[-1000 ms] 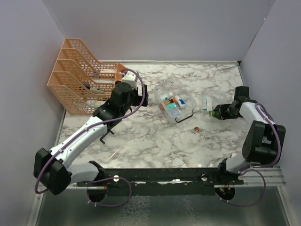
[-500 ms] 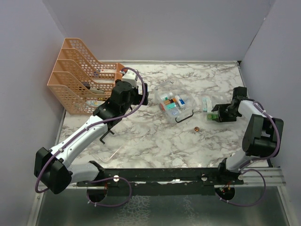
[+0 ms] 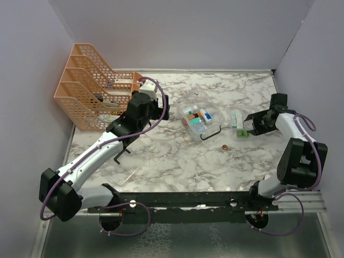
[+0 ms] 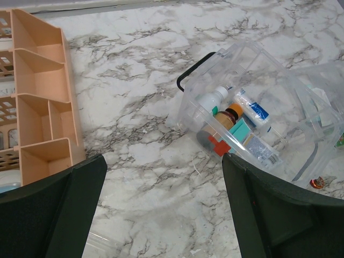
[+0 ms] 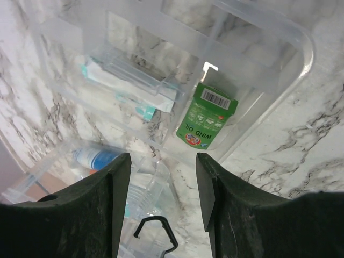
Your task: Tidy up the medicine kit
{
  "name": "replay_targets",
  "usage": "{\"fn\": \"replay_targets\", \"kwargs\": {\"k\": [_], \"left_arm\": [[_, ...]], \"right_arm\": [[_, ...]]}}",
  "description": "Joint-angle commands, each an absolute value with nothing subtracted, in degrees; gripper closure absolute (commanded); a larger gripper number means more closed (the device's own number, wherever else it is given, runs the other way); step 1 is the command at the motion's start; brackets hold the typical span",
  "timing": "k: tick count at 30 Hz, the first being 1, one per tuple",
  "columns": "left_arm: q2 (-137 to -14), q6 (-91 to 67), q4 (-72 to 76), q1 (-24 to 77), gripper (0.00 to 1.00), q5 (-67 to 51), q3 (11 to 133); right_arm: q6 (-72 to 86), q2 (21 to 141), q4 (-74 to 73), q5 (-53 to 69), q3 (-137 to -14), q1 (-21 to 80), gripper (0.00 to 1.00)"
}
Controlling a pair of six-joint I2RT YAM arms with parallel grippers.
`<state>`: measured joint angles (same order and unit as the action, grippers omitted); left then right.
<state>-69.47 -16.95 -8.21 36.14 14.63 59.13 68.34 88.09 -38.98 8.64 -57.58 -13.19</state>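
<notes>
Marble table (image 3: 177, 158), medicine kit (image 3: 198, 119) near right tool (image 3: 250, 124)

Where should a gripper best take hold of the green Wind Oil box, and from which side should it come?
Probably across its two long sides, near the middle, from above. The green Wind Oil box lies flat in the clear tray, close to its rounded corner wall, so a sideways approach looks blocked.

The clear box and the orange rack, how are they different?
The clear box is see-through, so its little bottles show; the orange rack is mesh full of holes. The clear box has a black handle; the orange rack has none. The orange rack is bigger and stands by the left wall; the clear box sits mid-table. Both rest on the marble table.
</notes>
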Motion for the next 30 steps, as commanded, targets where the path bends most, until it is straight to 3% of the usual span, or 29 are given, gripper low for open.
{"fn": "replay_targets", "kwargs": {"k": [1,6,10,14,30], "left_arm": [[-68.6,-16.6,-7.0,36.5,0.08,15.0,60.0],[-70.6,-17.7,-5.4,36.6,0.08,13.2,63.5],[-71.7,-17.4,-6.1,36.5,0.08,13.9,64.7],[-71.8,-17.9,-6.9,36.5,0.08,14.2,64.2],[-74.2,-22.1,-6.1,36.5,0.08,12.0,65.3]], "right_arm": [[53.8,86.0,-37.0,10.6,-60.1,-13.2,0.48],[42.7,85.5,-36.1,12.8,-60.9,-9.8,0.47],[38.2,83.5,-38.4,6.3,-62.7,-3.7,0.38],[36.7,81.7,-39.6,3.0,-62.1,0.0,0.37],[37.4,80.4,-40.1,-3.1,-52.6,11.4,0.50]]}}
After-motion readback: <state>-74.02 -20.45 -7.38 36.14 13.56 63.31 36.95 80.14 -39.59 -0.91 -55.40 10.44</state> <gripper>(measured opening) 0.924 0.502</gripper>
